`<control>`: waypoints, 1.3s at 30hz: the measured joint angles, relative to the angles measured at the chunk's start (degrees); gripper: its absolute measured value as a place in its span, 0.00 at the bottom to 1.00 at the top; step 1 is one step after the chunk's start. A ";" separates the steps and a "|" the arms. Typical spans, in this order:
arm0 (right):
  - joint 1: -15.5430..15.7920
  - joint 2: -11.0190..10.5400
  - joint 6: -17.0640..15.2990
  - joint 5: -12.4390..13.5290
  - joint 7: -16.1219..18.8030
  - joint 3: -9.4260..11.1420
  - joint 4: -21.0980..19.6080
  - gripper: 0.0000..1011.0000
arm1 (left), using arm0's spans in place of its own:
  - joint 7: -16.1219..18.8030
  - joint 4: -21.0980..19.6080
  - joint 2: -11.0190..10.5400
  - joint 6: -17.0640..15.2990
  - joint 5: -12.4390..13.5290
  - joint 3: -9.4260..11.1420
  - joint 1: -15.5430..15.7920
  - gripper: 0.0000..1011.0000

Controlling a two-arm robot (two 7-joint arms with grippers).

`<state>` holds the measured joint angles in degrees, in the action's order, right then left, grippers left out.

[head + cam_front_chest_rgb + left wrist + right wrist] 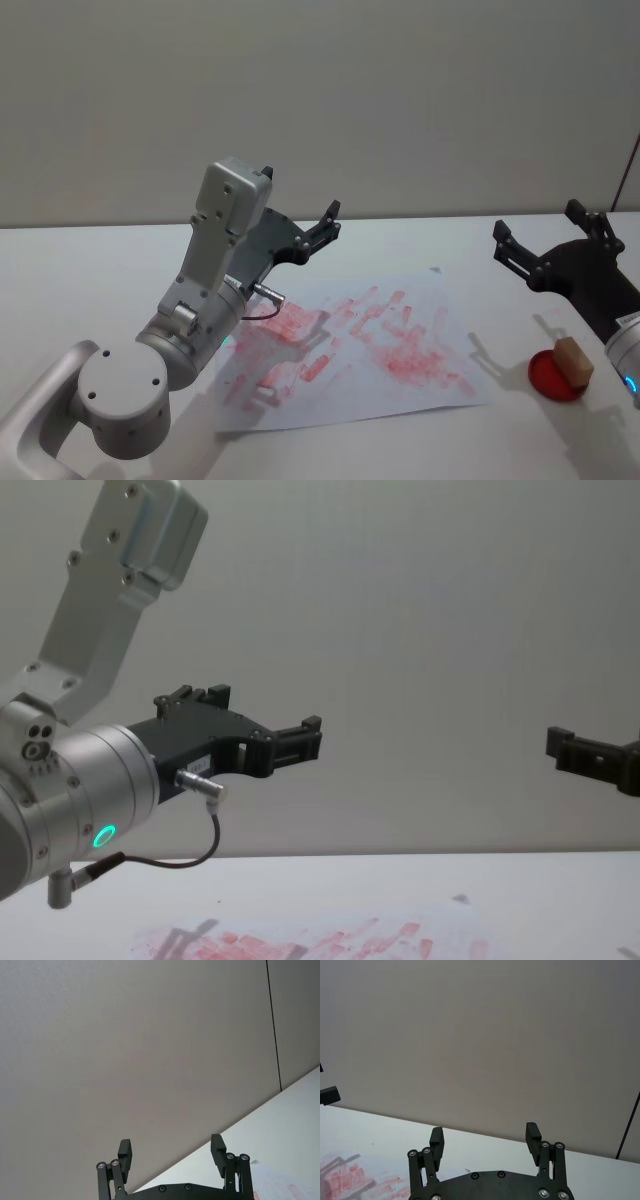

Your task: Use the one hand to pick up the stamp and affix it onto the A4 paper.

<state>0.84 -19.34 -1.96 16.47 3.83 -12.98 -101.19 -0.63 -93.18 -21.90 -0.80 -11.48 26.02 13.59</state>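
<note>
Above the right side of the plain white tabletop (120,270): black plastic right gripper (538,232) w/ blocky notched fingers. Jaws wide apart, nothing btwn them. Raised well clear of the surface, pointing fwd toward the grey wall (400,100).

Item 2: small rectangular light-brown wooden stamp (573,360), lower than those jaws and nearer the robot. Rests on a round red ink pad (545,382), just off the paper's right edge, nr its near right corner. Not gripped, not touched.

Item 3: white A4 paper sheet (425,290), flat mid-tabletop and slightly skewed, covered w/ many red-pink rectangular imprints.

Item 4: black left gripper (170,1149) on a silver wrist cylinder (90,780). Jaws likewise apart and empty, held high and angled up. Its arm overhangs the sheet's left edge. Looks idle.

Status (judged): pick-up not begun. All steps left: descend to stamp, close on it, lift, carry over to the sheet, press down. Imprints on the sheet can't be tied to this attempt.

Clearance (judged): open air btwn right gripper and stamp, nothing in the way. Pad sits close to the paper's right edge, so the carry is short. Left arm covers the sheet's left part. Right part and far right corner are free, so that is the likeliest landing spot.
</note>
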 joint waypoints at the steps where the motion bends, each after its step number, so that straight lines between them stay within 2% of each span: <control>1: 0.00 0.00 0.01 0.00 0.00 0.00 0.00 0.99 | 0.00 0.00 0.00 0.00 0.00 0.00 0.00 0.99; 34: 0.05 -0.05 0.01 0.00 0.00 0.06 -0.06 0.99 | 0.00 0.00 0.00 0.00 0.00 0.00 0.00 0.99; 39: 1.60 -0.92 0.20 0.74 -0.45 0.44 -1.06 0.99 | 0.00 0.00 0.00 0.00 0.00 0.00 0.00 0.99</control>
<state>2.44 -20.26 -1.76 17.21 3.38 -12.53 -102.25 -0.62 -93.18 -21.90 -0.80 -11.48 26.02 13.59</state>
